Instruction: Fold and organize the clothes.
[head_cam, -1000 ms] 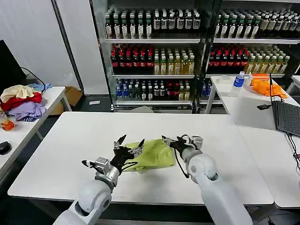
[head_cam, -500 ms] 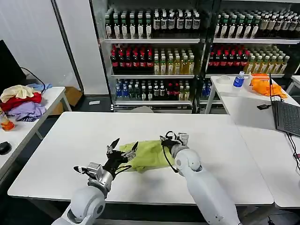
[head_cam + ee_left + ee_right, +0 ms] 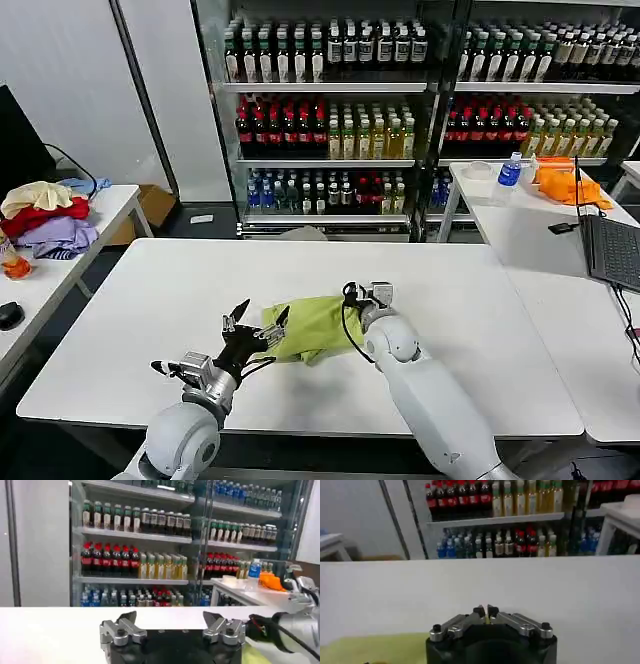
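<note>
Here the T-shirt (image 3: 313, 327) is lying folded in a slightly rumpled rectangle on the white table (image 3: 150, 300), long axis spanning the grippers; the left gripper (image 3: 256, 322) is spread wide at one end — the right gripper (image 3: 485, 611) is pinching its far edge.

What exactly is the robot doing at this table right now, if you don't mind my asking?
It is folding a lime T-shirt on the white table. The right gripper is pinched shut at the shirt's far right edge, apparently holding a bit of the fabric, while the left gripper sits open at the shirt's left end. The shirt is folded into a flat, slightly rumpled rectangle, not yet a neat fold.
</note>
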You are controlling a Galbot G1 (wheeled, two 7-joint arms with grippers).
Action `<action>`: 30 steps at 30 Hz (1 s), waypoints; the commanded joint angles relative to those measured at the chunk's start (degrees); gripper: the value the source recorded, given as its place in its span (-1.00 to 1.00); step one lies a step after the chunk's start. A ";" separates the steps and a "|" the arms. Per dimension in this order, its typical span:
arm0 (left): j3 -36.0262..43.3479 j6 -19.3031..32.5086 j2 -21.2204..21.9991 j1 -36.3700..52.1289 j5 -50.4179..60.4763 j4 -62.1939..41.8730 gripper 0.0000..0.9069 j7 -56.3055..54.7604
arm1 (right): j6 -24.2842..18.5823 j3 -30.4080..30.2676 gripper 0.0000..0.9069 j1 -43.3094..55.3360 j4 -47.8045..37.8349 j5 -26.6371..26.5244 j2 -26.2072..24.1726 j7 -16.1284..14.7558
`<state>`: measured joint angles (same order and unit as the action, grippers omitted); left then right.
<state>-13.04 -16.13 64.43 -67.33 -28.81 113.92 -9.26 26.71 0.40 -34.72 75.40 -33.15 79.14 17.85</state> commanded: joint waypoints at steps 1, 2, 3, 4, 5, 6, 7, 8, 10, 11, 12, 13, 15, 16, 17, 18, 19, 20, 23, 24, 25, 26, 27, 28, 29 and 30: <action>-0.30 0.05 -0.21 -0.40 -0.07 0.27 1.00 0.07 | -0.69 0.50 -1.00 1.53 -3.30 9.92 -2.12 -0.30; -0.30 0.06 -0.23 -0.39 -0.08 0.25 1.00 0.08 | -0.23 0.94 -1.00 1.33 -3.12 11.02 -2.82 -0.31; -0.27 0.06 -0.21 -0.36 -0.09 0.24 1.00 0.08 | 0.30 1.39 -1.00 0.94 -2.58 12.01 -3.54 -0.29; -0.25 0.05 -0.20 -0.35 -0.09 0.23 1.00 0.07 | 0.52 1.61 -1.00 0.67 -2.36 12.54 -3.88 -0.30; -0.21 0.05 -0.20 -0.32 -0.10 0.24 1.00 0.08 | 0.78 2.04 -1.00 0.15 -1.79 13.08 -4.35 -0.33; -0.10 0.04 -0.17 -0.28 -0.08 0.25 1.00 0.10 | 1.02 2.53 -1.00 -0.41 -1.13 13.83 -5.26 -0.35; -0.03 0.03 -0.16 -0.25 -0.09 0.23 1.00 0.09 | 1.13 2.84 -1.00 -0.61 -0.90 14.09 -5.49 -0.35; 0.07 0.02 -0.12 -0.21 -0.07 0.19 1.00 0.11 | 1.35 3.21 -1.00 -0.95 -0.54 14.50 -5.94 -0.35; 0.34 0.02 -0.01 -0.08 -0.05 0.08 1.00 0.12 | 1.15 3.88 -1.00 -1.18 -0.45 14.94 -6.31 -1.14; 0.46 0.00 0.07 0.01 -0.03 -0.03 1.00 0.11 | 0.82 4.11 -1.00 -1.17 -0.59 14.99 -6.30 -1.40; 0.70 -0.03 0.23 0.16 0.02 -0.10 1.00 0.11 | 0.07 4.49 -0.93 -1.14 -0.77 14.77 -6.11 -1.94; 0.83 -0.05 0.36 0.23 0.07 -0.13 1.00 0.11 | -0.92 4.68 -0.13 -1.15 -0.80 14.36 -6.04 -2.49; 1.10 -0.14 0.60 0.44 0.15 -0.14 1.00 0.09 | -5.35 4.87 1.00 -1.90 0.01 13.68 -6.02 -4.50; 1.15 -0.15 0.69 0.47 0.14 -0.07 1.00 0.08 | -7.09 4.91 1.00 -2.16 0.75 13.88 -6.09 -4.68; 1.20 -0.16 0.74 0.47 0.16 0.01 1.00 0.08 | -8.78 4.99 1.00 -2.79 1.64 14.19 -6.29 -4.92; 1.23 -0.16 0.70 0.38 0.19 0.14 1.00 0.09 | -11.07 5.15 1.00 -3.61 3.33 14.46 -6.87 -5.18; 1.22 -0.16 0.65 0.27 0.20 0.26 1.00 0.08 | -12.00 5.28 1.00 -4.23 4.13 14.57 -7.27 -5.22; 1.14 -0.16 0.57 0.15 0.20 0.48 1.00 0.06 | -13.71 5.60 1.00 -4.96 5.62 14.66 -7.87 -5.38; 0.84 -0.09 0.17 -0.65 0.19 1.15 1.00 0.05 | -19.59 6.67 1.00 -7.54 9.86 15.29 -9.78 -6.30; 0.72 -0.07 0.09 -1.10 0.21 1.56 1.00 0.04 | -21.03 7.62 1.00 -8.76 11.91 16.25 -10.68 -6.69; 0.64 -0.05 0.12 -1.36 0.39 1.72 1.00 0.03 | -21.40 8.15 1.00 -9.99 13.70 16.18 -11.07 -6.61; 0.59 -0.03 0.19 -1.62 0.53 1.90 1.00 0.03 | -21.35 8.85 1.00 -10.71 15.71 15.94 -11.53 -6.46; 0.43 -0.04 0.30 -2.27 0.78 2.48 1.00 0.02 | -21.10 10.09 1.00 -13.45 19.02 15.25 -12.27 -6.31; 0.34 -0.03 0.40 -2.62 0.95 2.75 1.00 0.02 | -20.99 10.67 1.00 -14.66 20.52 15.23 -12.61 -6.31; 0.15 -0.01 0.50 -3.10 1.36 3.25 1.00 0.01 | -20.55 11.79 1.00 -17.15 22.70 15.29 -13.20 -6.35; -0.15 0.12 0.54 -3.88 2.11 3.92 1.00 0.04 | -19.45 13.72 1.00 -21.98 27.48 15.17 -14.01 -6.33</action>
<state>-12.63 -16.17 64.79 -68.34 -28.19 115.53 -9.23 14.36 7.19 -41.20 83.03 -19.00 70.38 12.88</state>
